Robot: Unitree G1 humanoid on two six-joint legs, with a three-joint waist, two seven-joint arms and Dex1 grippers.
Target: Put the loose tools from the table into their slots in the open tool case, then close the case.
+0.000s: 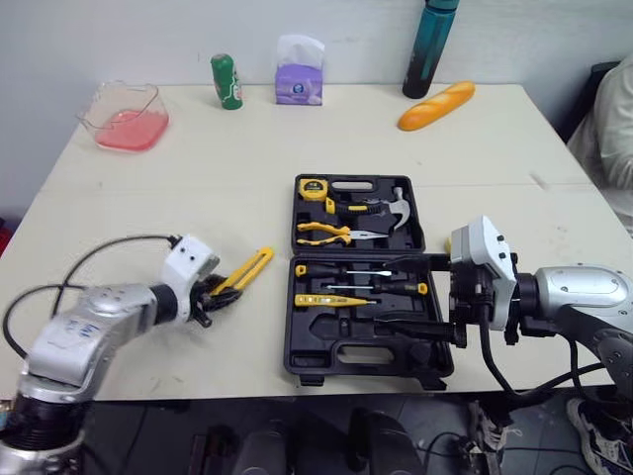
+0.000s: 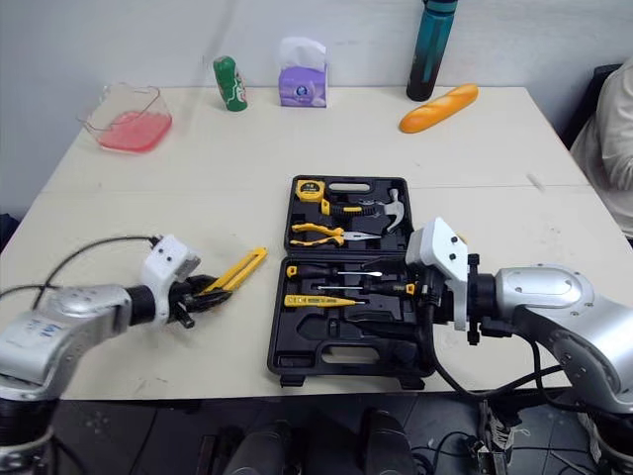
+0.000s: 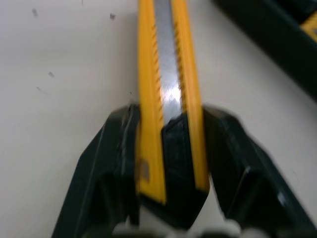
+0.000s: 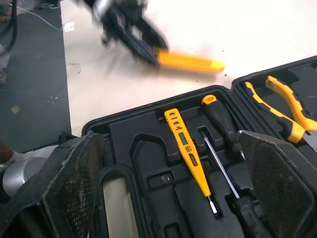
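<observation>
Head camera, left eye. The open tool case (image 1: 366, 358) lies flat at the table's middle, near the front edge, lid half away from the robot. Lid half holds a tape measure (image 1: 314, 187), yellow-handled pliers (image 1: 326, 234) and a hammer (image 1: 396, 210). Near half holds two screwdrivers (image 1: 346, 270) and a yellow voltage tester (image 1: 331, 300); some recesses in front of them are bare. The left gripper (image 1: 210, 297) is low over the table, left of the case, clamped on one end of a yellow utility knife (image 1: 247, 268). The knife's free end points toward the case's left side near the hinge and stops short of it. The right gripper (image 1: 420, 295) reaches in over the right side of the case's near half.

Along the far edge: pink plastic tub (image 1: 127, 117), green can (image 1: 226, 81), purple tissue pack (image 1: 299, 71), dark teal bottle (image 1: 429, 47), bread loaf (image 1: 435, 105).

Right eye: same layout.

Left wrist. Both fingers (image 3: 106, 163) press the knife's yellow sides, and the metal blade strip runs down its middle. Cannot tell whether the knife rests on the table or hangs just above it.

Right wrist. Pads (image 4: 74, 183) are spread wide with nothing between them. The tester and screwdrivers lie in their slots below. Beyond the case rim, the other gripper holds the knife.
</observation>
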